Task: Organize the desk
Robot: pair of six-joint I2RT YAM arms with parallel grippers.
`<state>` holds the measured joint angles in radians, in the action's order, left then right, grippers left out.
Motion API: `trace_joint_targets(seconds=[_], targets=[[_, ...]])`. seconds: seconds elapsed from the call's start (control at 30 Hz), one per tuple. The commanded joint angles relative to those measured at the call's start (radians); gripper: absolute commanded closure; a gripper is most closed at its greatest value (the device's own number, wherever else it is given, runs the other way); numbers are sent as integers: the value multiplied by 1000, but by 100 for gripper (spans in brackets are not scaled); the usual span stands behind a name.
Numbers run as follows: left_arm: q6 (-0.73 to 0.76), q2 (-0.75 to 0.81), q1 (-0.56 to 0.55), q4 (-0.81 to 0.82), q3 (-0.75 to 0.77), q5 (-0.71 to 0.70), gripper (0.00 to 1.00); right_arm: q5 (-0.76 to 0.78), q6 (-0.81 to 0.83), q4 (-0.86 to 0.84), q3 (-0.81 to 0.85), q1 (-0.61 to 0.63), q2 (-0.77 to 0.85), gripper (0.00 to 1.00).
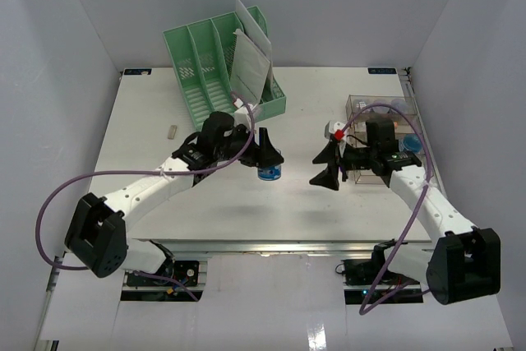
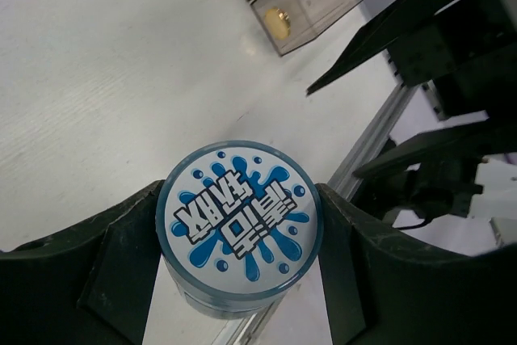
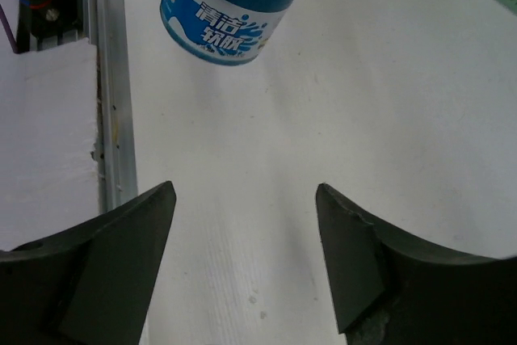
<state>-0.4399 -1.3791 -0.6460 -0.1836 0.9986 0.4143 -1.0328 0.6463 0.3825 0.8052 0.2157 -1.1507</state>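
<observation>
White desk [image 1: 288, 207], green rack [image 1: 201, 55], clear tray [image 1: 355, 104], blue tub [image 1: 269, 173]

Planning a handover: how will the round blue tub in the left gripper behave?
The blue tub looks smooth and glossy, so it may slip where the left gripper pinches its curved sides. Squat with a flat lid, it probably stands stably on the desk, yet would likely roll if laid sideways.

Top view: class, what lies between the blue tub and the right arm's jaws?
Only bare desk lies between the blue tub and the right jaws; top and right wrist views both show it.
</observation>
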Motion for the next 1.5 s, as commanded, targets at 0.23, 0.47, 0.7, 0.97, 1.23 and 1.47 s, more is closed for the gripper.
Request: trace_joint_targets(seconds=[0.23, 0.47, 0.7, 0.97, 1.23, 1.47], targets=[[-490, 41, -1, 714, -184, -192, 100, 455, -627, -446, 13, 255, 64, 10], [-532, 14, -1, 720, -166, -219, 100, 594, -774, -469, 97, 352, -59, 10], [-538, 8, -1, 729, -174, -218, 100, 617, -758, -514, 165, 366, -132, 9], [-572, 11, 2, 764, -195, -186, 100, 557, -678, -526, 209, 384, -202, 20], [-611, 9, 41, 809, -230, -134, 54, 483, -578, -490, 209, 386, -192, 76], [-594, 52, 151, 791, -236, -47, 10, 402, -378, -368, 200, 369, -172, 92]])
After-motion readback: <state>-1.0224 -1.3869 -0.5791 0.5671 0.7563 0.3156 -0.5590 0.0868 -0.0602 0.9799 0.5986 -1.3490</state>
